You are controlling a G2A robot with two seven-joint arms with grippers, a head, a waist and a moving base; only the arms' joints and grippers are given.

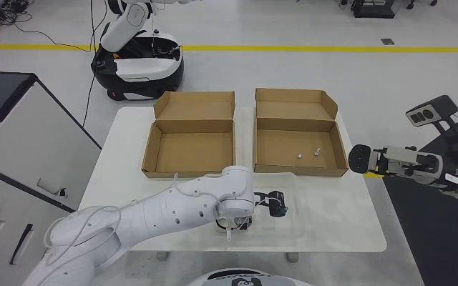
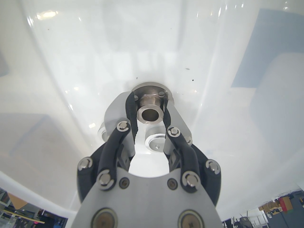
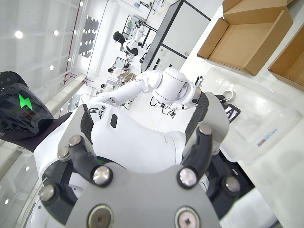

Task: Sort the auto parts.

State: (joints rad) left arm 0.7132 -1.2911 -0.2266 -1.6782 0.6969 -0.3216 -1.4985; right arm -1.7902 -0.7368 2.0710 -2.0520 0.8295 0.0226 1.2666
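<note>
Left wrist: bushing (image 2: 150, 112) btwn jaws

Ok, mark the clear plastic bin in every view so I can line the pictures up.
Top view: clear plastic bin on the table's near side, in front of the cardboard boxes.
Left wrist view: its pale inner floor spreads behind the left hand.
Right wrist view: it sits beside the boxes, near the table edge.
Shared landmark: the left hand, inside the bin in each view, closing on a metal flanged part.
</note>
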